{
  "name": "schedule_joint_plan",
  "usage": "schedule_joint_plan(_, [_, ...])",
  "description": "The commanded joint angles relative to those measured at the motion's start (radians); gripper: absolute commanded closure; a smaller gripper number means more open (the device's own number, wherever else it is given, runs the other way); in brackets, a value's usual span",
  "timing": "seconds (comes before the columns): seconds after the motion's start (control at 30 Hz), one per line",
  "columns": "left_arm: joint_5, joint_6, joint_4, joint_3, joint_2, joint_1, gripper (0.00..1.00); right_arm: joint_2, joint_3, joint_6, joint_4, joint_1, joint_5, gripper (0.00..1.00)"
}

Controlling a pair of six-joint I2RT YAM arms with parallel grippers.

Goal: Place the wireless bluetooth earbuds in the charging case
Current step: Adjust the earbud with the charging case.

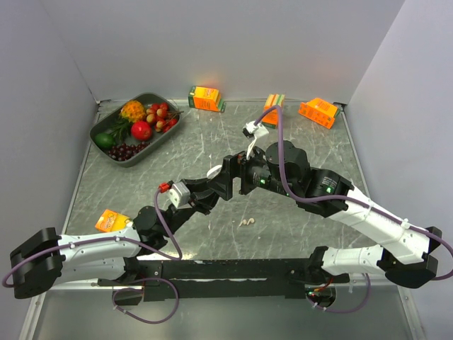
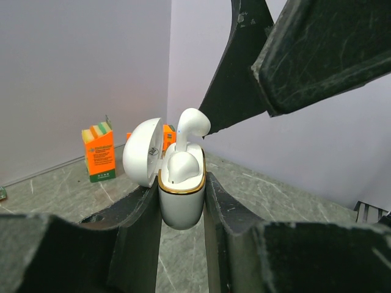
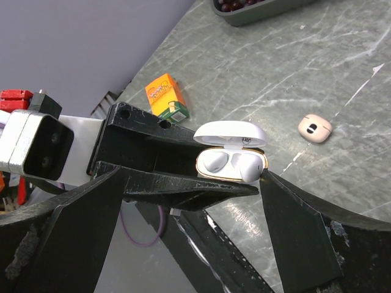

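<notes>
From my station, the left gripper [image 2: 182, 201] was clamped narrow on the white charging case [image 2: 181, 217], holding it upright above the table [image 1: 297, 234] near the middle of the workspace. The case had a gold rim, and its lid [image 2: 143, 152] was swung open to one side. One earbud [image 2: 181, 166] sat down in its well. The other earbud [image 2: 190, 125] stood taller, with its rounded head well above the rim.

The right gripper [image 3: 192, 177] was spread wide, with a finger on either side of the case. In the left wrist view one finger [image 2: 235, 79] tapered down to the raised earbud's head. I couldn't tell whether it touched.

Two small pale-beige pieces [image 1: 248, 222] lay on the marbled table just in front of the grippers. The right wrist view showed one of them with two dark marks on its face.

I looked for writing. The inside of the lid carried a small dark print, too fine to read. An orange juice carton [image 2: 99, 152] stood by the back wall, and its label text was illegible. Another carton [image 3: 165, 97] lay near the left arm, its orange-and-green label also unreadable.
</notes>
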Motion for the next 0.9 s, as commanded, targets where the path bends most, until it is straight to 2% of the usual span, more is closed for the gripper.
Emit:
schedule_joint_plan(0.0, [-0.004,-0.015,0.047,0.022,-0.022,0.002,0.99,-0.003,-0.002,0.020,0.058,-0.004,-0.023,0.01])
schedule_joint_plan(0.4, [-0.008,-0.016,0.055,0.025,-0.014,0.002,0.99,-0.020,-0.024,0.060,0.065,-0.004,-0.026,0.01])
schedule_joint_plan(0.67, [-0.004,-0.016,0.042,0.022,-0.027,0.002,0.99,-0.043,-0.012,0.034,0.018,-0.005,0.070,0.01])
schedule_joint_plan(0.87, [0.007,-0.018,0.032,0.014,-0.039,0.000,0.99,-0.069,0.048,-0.058,-0.050,-0.005,0.172,0.01])
